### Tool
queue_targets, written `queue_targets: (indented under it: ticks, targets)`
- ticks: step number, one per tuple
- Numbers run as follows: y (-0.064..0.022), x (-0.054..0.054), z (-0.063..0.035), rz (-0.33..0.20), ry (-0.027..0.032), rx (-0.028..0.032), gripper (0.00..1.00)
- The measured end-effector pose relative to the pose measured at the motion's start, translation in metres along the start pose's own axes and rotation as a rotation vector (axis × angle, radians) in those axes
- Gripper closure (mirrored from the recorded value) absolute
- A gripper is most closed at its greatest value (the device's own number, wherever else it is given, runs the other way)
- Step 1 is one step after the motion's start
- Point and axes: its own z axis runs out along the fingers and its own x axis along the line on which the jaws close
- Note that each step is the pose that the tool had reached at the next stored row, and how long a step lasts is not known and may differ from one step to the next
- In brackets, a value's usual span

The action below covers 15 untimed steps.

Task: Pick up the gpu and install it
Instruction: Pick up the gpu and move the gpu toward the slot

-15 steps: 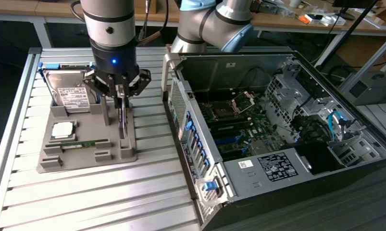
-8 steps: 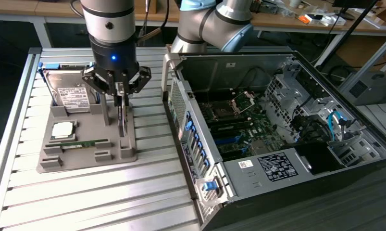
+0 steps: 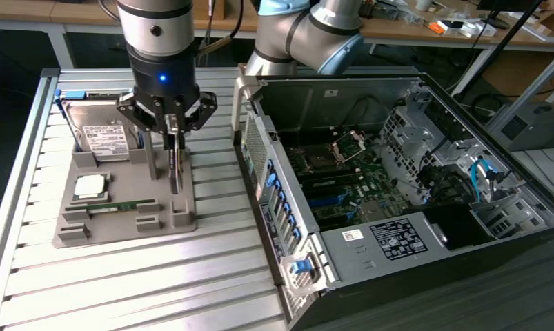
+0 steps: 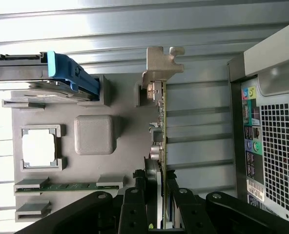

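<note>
The gpu (image 3: 175, 172) is a thin dark card standing on edge over the grey holder tray (image 3: 166, 224), at the side nearest the computer case. My gripper (image 3: 172, 134) points straight down onto its top edge. In the wrist view the gpu (image 4: 161, 131) shows edge-on, with its silver bracket (image 4: 160, 63) at the far end. My gripper (image 4: 158, 195) is shut on the card, one finger on each face. Whether the card's lower edge still sits in the tray's slot I cannot tell.
The tray also carries a hard drive (image 3: 102, 131) with a blue rail (image 4: 66, 73), a CPU (image 3: 90, 185) and a green RAM stick (image 3: 120, 205). The open computer case (image 3: 397, 193) lies at the exterior view's right, motherboard (image 3: 350, 179) exposed. Its rear panel (image 4: 276, 146) is close by.
</note>
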Motion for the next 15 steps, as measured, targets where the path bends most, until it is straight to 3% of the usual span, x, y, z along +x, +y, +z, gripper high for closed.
queue_targets:
  ticks: [15]
  targets:
    - [0.0006,0.000,-0.0135,0.000,0.0001,0.0000,0.73]
